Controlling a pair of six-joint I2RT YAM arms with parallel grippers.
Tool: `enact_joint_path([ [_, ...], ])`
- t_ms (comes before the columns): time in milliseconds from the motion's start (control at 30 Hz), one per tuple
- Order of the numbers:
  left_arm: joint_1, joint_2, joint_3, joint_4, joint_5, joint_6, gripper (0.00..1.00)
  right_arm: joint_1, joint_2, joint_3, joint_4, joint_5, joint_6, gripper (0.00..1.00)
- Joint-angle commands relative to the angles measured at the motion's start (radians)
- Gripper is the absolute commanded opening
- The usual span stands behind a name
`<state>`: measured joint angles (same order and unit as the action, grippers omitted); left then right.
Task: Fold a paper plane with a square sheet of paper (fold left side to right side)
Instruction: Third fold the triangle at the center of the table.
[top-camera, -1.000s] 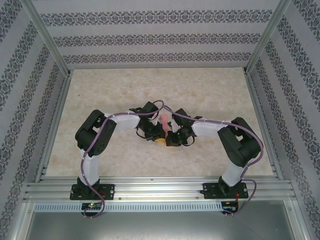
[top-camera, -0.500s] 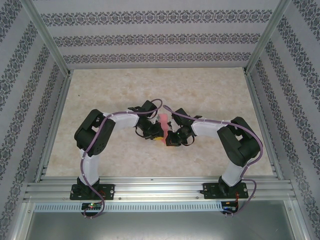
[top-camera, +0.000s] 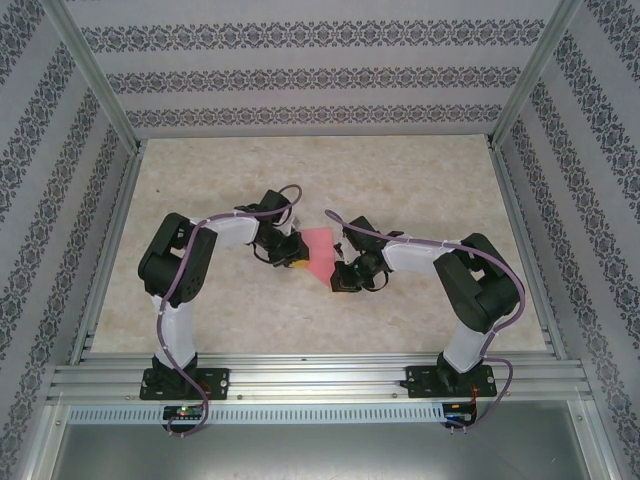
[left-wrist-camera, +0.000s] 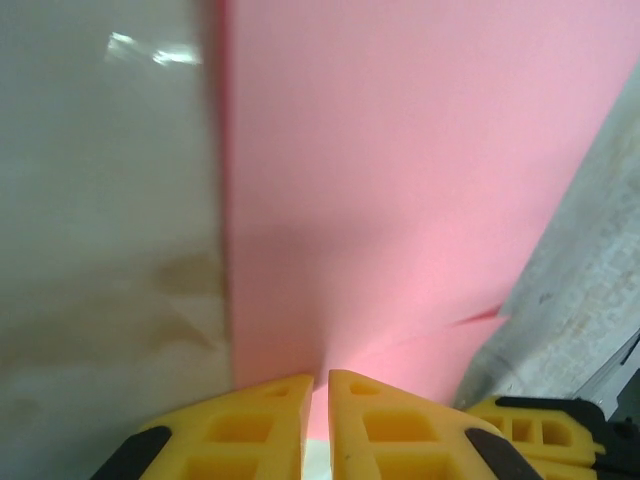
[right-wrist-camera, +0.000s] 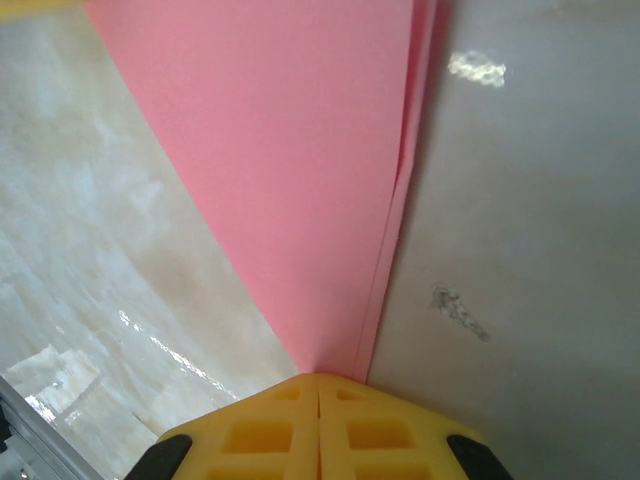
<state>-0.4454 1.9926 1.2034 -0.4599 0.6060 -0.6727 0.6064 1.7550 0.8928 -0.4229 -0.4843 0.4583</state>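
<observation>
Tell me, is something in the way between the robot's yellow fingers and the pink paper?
Nothing visible is. The left gripper, still part open, is right at the thin pink sheet of paper and the right gripper pinches it, one from each side, so there is no gap left for anything to block.

The square sheet of paper (top-camera: 318, 250) sits in the middle of the table (top-camera: 420, 170). The left gripper (top-camera: 297, 261) is at its left side, the right gripper (top-camera: 336, 279) at its near corner.
</observation>
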Motion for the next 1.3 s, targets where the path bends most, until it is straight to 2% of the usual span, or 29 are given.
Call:
enact_joint_path([
  [0, 0.073, 0.051, 0.011, -0.013, -0.155, 0.052, 0.16, 0.004, 0.064, -0.049, -0.117, 0.088, -0.019, 0.08],
  [167, 0.104, 0.047, 0.032, -0.029, -0.149, 0.075, 0.17, 0.004, 0.049, -0.043, -0.11, 0.081, -0.023, 0.08],
  [433, 0.12, -0.044, 0.073, -0.059, -0.135, 0.091, 0.26, -0.006, -0.025, 0.004, -0.094, 0.079, -0.026, 0.1],
  [700, 0.118, -0.212, -0.039, -0.011, -0.081, 0.029, 0.36, -0.048, -0.21, 0.012, -0.073, 0.09, -0.054, 0.29],
  [800, 0.11, -0.257, -0.11, 0.043, -0.046, -0.013, 0.4, -0.091, -0.249, 0.0, -0.011, 0.049, -0.048, 0.3],
  [1033, 0.056, -0.252, -0.17, 0.14, -0.008, -0.079, 0.44, -0.108, -0.157, 0.058, 0.076, -0.069, -0.04, 0.26],
  [1267, 0.003, -0.184, -0.13, 0.176, -0.005, -0.109, 0.46, -0.108, -0.074, 0.074, 0.099, -0.059, -0.046, 0.24],
])
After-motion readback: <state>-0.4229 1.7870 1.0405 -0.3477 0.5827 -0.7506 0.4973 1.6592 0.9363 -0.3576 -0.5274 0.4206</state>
